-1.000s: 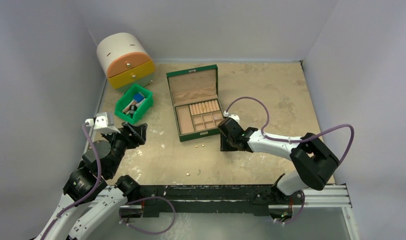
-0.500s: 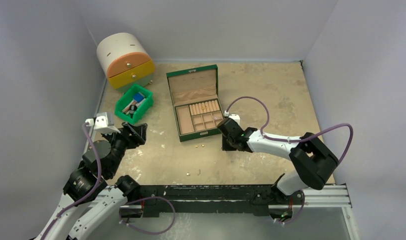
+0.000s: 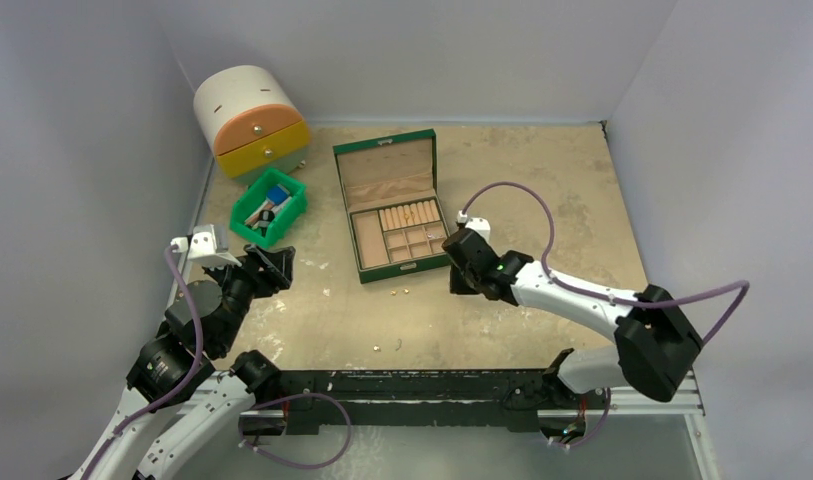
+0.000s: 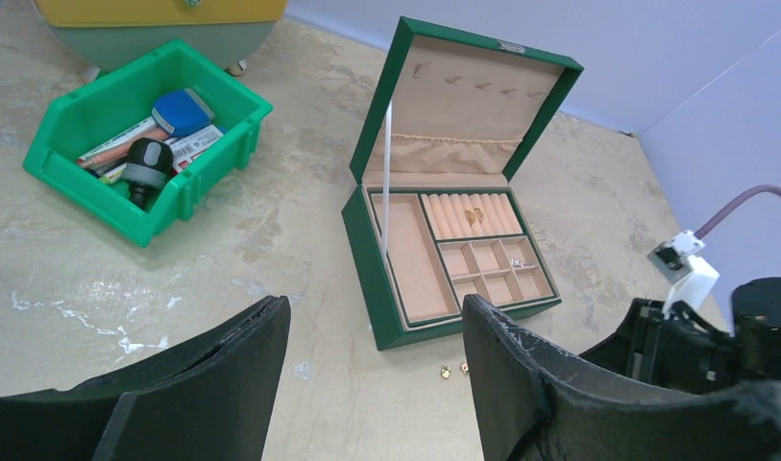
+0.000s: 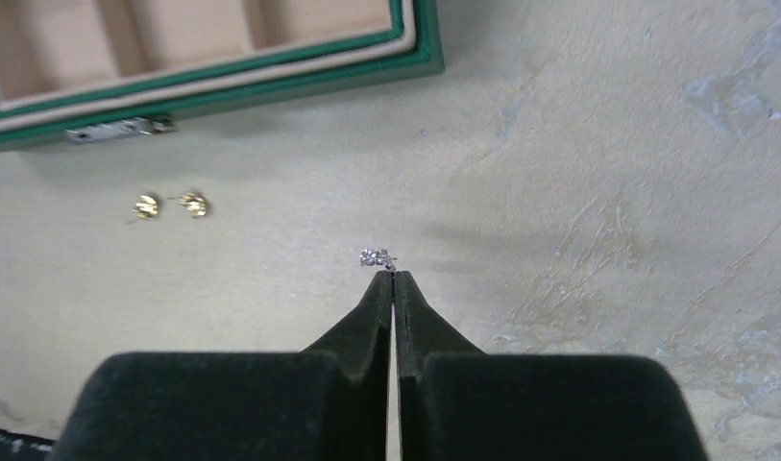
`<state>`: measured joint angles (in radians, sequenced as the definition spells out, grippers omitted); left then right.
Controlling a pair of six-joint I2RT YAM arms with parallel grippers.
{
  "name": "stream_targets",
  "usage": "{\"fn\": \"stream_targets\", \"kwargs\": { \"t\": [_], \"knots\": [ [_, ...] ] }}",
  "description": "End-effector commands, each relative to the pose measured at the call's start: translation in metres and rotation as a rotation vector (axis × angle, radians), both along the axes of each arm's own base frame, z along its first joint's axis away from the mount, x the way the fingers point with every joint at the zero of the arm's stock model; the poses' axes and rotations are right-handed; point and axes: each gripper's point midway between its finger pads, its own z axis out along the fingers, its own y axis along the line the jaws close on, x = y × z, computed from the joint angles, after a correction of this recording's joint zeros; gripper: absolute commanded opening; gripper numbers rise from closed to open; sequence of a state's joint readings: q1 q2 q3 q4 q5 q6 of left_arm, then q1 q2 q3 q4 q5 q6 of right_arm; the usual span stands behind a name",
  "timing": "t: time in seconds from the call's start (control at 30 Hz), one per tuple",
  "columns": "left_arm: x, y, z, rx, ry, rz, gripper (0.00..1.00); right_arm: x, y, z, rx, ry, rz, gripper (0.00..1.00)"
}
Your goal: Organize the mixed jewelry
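The right hand (image 5: 394, 277) was found shut tight, its two fingers pressed flat together. One silver charm (image 5: 378, 257) was pinched at their very tips, over the desk (image 5: 607, 192) (a faint shadow was cast on the surface toward the charm's 2 o'clock). Two gold studs (image 5: 147, 206) were seen side by side at the charm's 10 o'clock, near each other and just below the front wall of the jewelry box (image 5: 271, 86).

In the top view, the one green box was seen standing open with its lid raised, set from the desk's middle toward 12 o'clock. The right hand was placed just off the box's 4 o'clock corner. One further gold bit was counted at the box's 6 o'clock, close to the near edge, which made three gold items loose on the desk.

Inside the box, as shown by the left wrist view, two gold pieces were lodged among the ring rolls. One silvery piece (image 4: 521, 263) was lying in a small compartment at the right end.

The left hand (image 4: 372, 384) was held wide with nothing between its fingers, at the desk's 8 o'clock and well apart from the box. One green bin (image 3: 294, 205) was seen at 10 o'clock. One rounded cabinet (image 3: 244, 105) with two drawers stood beyond it at 11 o'clock.
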<state>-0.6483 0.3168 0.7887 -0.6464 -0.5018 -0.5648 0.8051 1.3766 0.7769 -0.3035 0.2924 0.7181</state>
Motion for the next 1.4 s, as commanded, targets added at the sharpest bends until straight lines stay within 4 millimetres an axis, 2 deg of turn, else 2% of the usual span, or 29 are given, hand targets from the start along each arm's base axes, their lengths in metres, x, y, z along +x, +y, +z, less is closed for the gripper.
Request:
{"fn": "stream_targets", "kwargs": {
  "t": [0.0,0.23,0.53,0.73,0.87,1.03,1.37],
  "knots": [
    [0.003,-0.002,0.008,-0.029,-0.024,0.002,0.66,0.012,0.002,0.041,0.034,-0.085,-0.024,0.00],
    [0.003,-0.002,0.008,-0.027,-0.022,0.002,0.66,0.040,0.008,0.081,0.035,-0.191,-0.017,0.00],
    [0.003,-0.002,0.007,-0.026,-0.021,0.005,0.66,0.085,0.020,0.100,0.024,-0.247,0.007,0.00],
    [0.003,-0.002,0.007,-0.026,-0.019,0.007,0.66,0.111,0.029,0.099,0.020,-0.258,0.015,0.00],
    [0.003,-0.001,0.007,-0.026,-0.020,0.009,0.66,0.125,0.034,0.089,0.021,-0.235,0.015,0.00],
    [0.003,-0.001,0.006,-0.026,-0.017,0.011,0.66,0.137,0.044,0.080,0.042,-0.217,0.028,0.00],
    [0.004,-0.001,0.006,-0.023,-0.015,0.015,0.66,0.152,0.048,0.055,0.032,-0.172,0.027,0.00]
  ]
}}
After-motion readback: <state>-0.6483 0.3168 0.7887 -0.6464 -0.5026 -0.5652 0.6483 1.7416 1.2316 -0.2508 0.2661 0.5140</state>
